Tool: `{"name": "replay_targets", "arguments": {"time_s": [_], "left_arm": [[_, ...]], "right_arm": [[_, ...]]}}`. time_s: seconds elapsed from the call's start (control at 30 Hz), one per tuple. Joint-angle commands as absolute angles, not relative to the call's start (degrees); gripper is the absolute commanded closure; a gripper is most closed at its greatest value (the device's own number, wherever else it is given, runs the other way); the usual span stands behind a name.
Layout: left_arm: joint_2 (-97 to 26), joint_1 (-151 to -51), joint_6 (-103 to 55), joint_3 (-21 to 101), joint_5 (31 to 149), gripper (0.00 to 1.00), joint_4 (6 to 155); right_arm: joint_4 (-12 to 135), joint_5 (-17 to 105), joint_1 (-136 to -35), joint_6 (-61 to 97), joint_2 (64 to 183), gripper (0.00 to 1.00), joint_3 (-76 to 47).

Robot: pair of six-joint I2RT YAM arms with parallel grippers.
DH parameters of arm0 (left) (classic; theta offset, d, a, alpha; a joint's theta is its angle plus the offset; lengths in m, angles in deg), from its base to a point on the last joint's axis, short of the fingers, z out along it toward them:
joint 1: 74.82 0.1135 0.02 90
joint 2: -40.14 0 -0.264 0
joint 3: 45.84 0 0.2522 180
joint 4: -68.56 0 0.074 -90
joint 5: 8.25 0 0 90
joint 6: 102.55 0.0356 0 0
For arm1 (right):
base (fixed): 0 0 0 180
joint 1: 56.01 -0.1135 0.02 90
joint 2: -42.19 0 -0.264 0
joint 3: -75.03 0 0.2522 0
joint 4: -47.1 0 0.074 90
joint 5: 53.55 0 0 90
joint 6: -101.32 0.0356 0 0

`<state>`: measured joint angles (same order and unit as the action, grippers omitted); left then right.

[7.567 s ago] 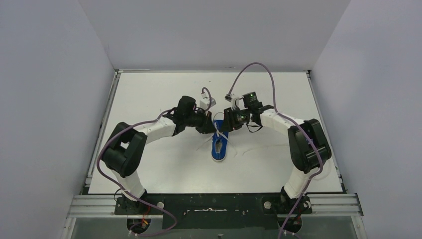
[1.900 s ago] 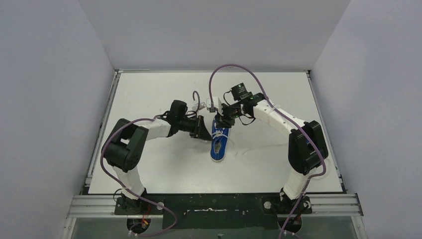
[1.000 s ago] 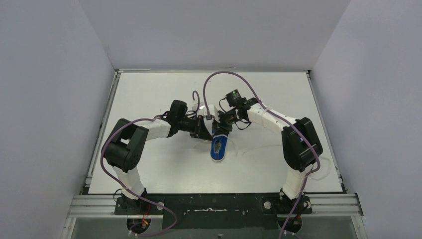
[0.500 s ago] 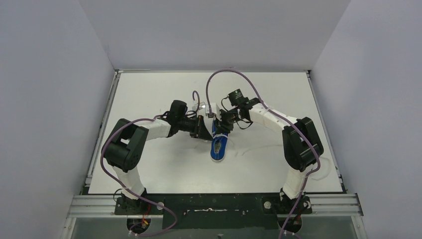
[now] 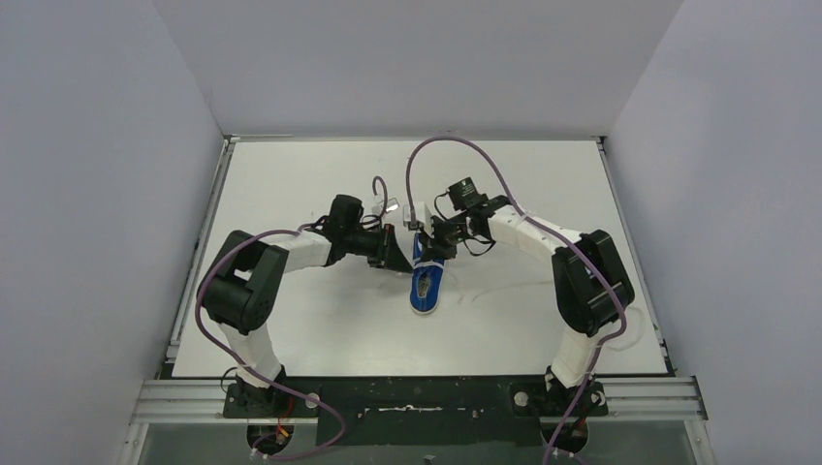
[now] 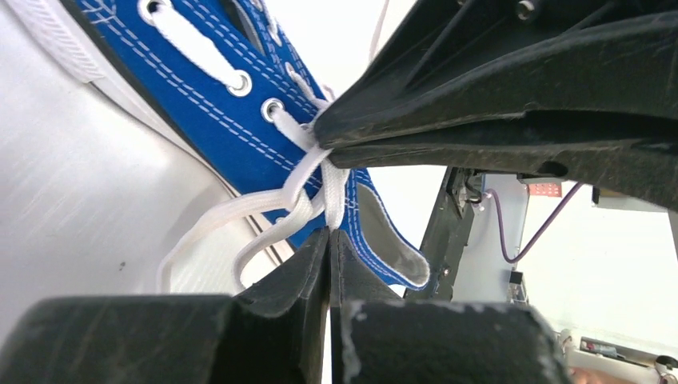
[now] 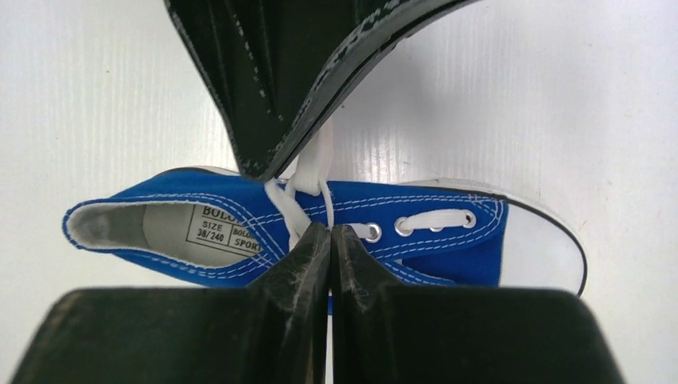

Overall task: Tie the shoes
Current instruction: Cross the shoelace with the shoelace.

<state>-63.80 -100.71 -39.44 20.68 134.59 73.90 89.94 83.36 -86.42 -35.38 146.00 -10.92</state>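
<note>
The left gripper (image 6: 329,234) is clenched on a strand of the white laces (image 6: 308,180). The right gripper (image 7: 330,230) is squeezed closed at the lace crossing, so the 2 sets of black fingertips nearly meet over the top eyelets from opposite sides. Beneath them sits 1 blue shoe (image 5: 425,289), upright on its white sole. Its open heel end points toward the arm bases and its toe cap points away from them. A printed size label shows on the insole. Slack loops of lace trail off the shoe's left side onto the table (image 5: 291,184), a plain white, faintly glossy board that surrounds the shoe on all sides. Purple cables (image 5: 456,145) arch above the shoe's toe end. Beyond the board, pale grey walls (image 5: 407,58) close in behind and on both flanks, and an aluminium rail (image 5: 417,395) runs past the heel end.
</note>
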Motion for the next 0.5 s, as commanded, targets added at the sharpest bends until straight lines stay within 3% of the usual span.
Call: {"name": "replay_targets", "arguments": {"time_s": [0.0, 0.2, 0.3, 0.47], "left_arm": [[-62.79, -99.88, -36.69, 23.89, 133.88, 1.00, 75.45], [-63.48, -99.78, -34.01, 27.08, 131.51, 0.93, 79.13], [-63.04, -99.86, -32.36, 28.16, 129.98, 0.80, 80.24], [-61.56, -100.28, -29.29, 29.88, 128.22, 0.52, 81.32]], "right_arm": [[84.93, 88.00, -84.80, -31.83, 140.72, 1.00, -9.34], [79.34, 90.21, -82.66, -25.58, 139.15, 1.00, -6.68], [77.98, 90.90, -82.64, -23.98, 139.30, 1.00, -6.05], [76.11, 91.20, -82.55, -22.07, 139.48, 1.00, -5.36]]}}
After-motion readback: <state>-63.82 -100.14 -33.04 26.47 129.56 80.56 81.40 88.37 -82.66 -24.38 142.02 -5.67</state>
